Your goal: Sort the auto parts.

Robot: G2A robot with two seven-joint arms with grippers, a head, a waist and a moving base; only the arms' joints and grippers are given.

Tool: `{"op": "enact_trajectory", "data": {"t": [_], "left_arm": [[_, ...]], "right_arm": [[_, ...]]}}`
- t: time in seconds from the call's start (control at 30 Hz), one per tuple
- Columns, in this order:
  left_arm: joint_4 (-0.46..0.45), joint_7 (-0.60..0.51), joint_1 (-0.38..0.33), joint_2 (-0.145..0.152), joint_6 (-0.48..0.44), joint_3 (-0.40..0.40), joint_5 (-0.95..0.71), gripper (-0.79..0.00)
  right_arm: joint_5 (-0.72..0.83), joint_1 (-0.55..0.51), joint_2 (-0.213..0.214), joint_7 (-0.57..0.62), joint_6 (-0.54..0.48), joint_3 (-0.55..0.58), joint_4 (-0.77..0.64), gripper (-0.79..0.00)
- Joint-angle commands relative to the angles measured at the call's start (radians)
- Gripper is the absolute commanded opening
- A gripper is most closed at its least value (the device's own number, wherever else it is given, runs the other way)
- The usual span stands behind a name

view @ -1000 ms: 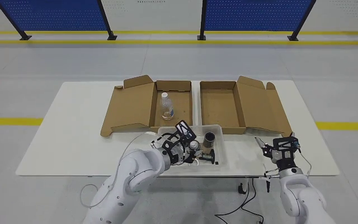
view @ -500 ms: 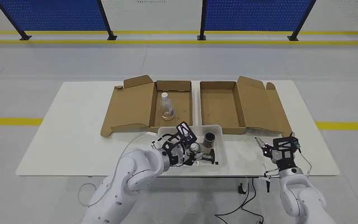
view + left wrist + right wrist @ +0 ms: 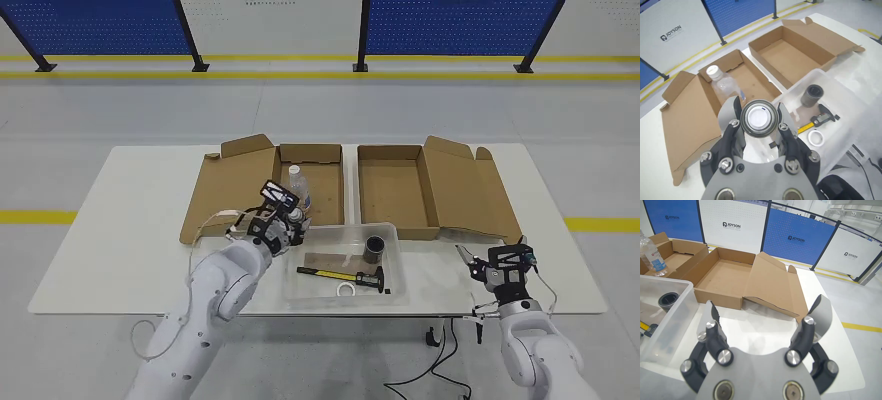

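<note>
**Top view: left arm carries a round part at the left box**

The white table [image 3: 100,250] bears two open cardboard boxes side by side, the left box [image 3: 325,195] and the right box [image 3: 392,195], with a clear plastic bin [image 3: 398,270] in front of them. A plastic bottle [image 3: 297,185] stands upright in the left box.

The left gripper [image 3: 758,103] is up off the table, near the left box's front wall and the bin's corner and close to the bottle. Its fingers are clenched on a round metal part [image 3: 758,118] with a white centre, one finger on each side. The right gripper [image 3: 766,303] sits over bare table, well apart from the bin, with its fingers spread and nothing between them.

Several items lie in the bin, among them a dark cylindrical bearing [image 3: 811,95], a caliper [image 3: 822,118] and a small white ring [image 3: 816,137].

By the look of it, the step in hand is carrying the part to a box. The left box seems the likely target, though that cannot be told for certain. The next move calls for bringing the part over open box floor, clear of the bottle so as not to tip it, lowering it, then letting go.
</note>
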Motion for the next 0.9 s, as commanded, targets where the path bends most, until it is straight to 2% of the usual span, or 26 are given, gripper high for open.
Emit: {"op": "enact_trajectory", "data": {"t": [0.0,0.43,0.87], "left_arm": [[0.032,0.017,-0.014,0.000,0.015,-0.003,0.023,-0.785],[0.292,0.079,-0.195,-0.030,0.044,0.101,0.070,-0.785],[0.511,0.109,-0.304,-0.060,0.044,0.168,0.064,-0.785]], "right_arm": [[0.000,0.000,0.000,0.000,0.000,0.000,0.000,0.000],[0.000,0.000,0.000,0.000,0.000,0.000,0.000,0.000],[0.000,0.000,0.000,0.000,0.000,0.000,0.000,0.000]]}}
